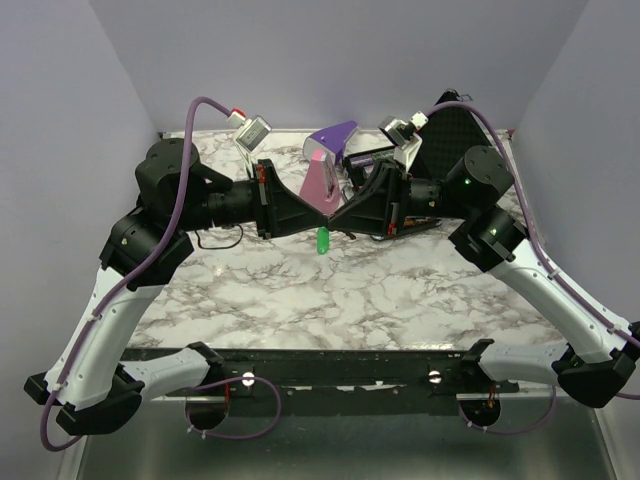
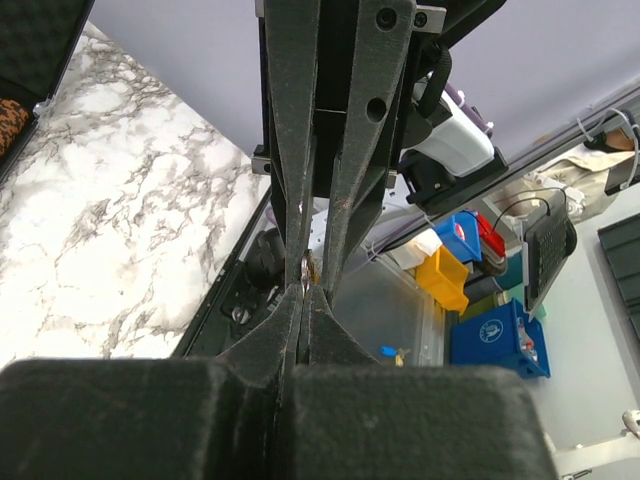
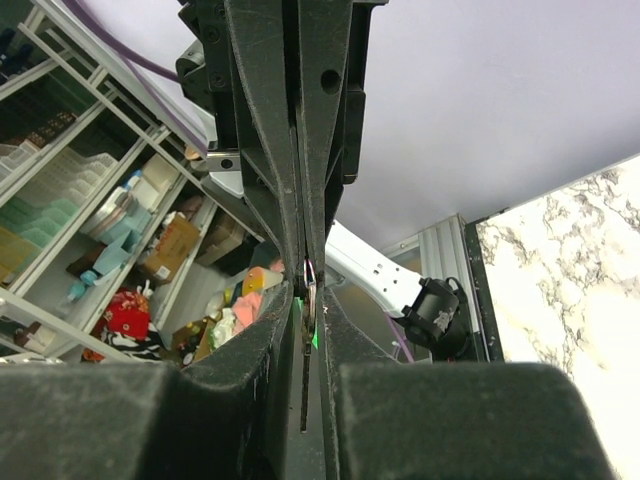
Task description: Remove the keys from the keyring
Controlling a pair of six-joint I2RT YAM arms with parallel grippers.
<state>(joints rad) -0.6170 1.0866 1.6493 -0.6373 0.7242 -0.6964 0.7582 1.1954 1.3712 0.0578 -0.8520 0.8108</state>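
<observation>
Left gripper point(image 1: 322, 214) is clamped shut on the keyring point(image 2: 305, 268), tip to tip with the right gripper point(image 1: 338, 212) — its jaws nearly together, grip unclear — and the green key point(image 1: 322, 241) dangles just below.

A purple-and-pink wedge point(image 1: 322, 175) stands on the marble table point(image 1: 400, 290) near a black case point(image 1: 452, 132).

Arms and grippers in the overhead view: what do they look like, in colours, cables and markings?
The left arm and right arm have white lower links and bulky black joints. A purple cable runs along each. The left gripper and right gripper are black, tapering to narrow wedges. A silvery camera sits on each wrist; a green light glows on the right arm.
</observation>
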